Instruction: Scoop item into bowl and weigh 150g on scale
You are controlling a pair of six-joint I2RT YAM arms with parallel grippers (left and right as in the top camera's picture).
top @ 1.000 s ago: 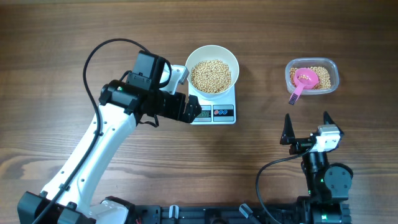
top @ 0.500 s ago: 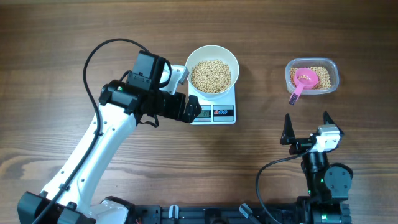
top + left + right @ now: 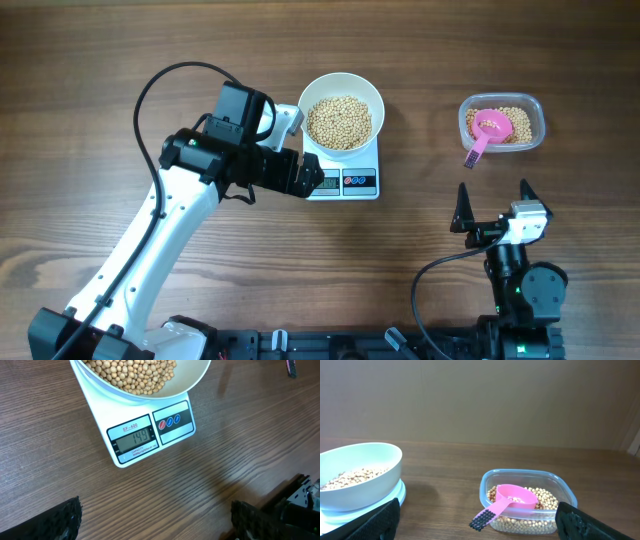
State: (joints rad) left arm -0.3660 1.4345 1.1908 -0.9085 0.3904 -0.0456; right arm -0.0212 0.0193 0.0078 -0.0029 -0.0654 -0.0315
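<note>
Wood-grain bench (image 3: 120, 60) leaves open room between the scale (image 3: 345, 183) and the clear container (image 3: 541, 120), so a crossing there looks free. The beans (image 3: 339, 121) heaped in the white bowl (image 3: 340, 82) on the scale are loose, light and apt to roll, so they are best moved with the pink scoop (image 3: 490, 127), taken by its handle overhanging the container's rim. Left pincer (image 3: 156, 524), just before the scale, and right pincer (image 3: 494, 208), well apart, both stand spread and empty.

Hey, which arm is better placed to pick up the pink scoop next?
Right. The right tool, open, faces the container holding the scoop; the left tool hovers at the scale, farther away.
</note>
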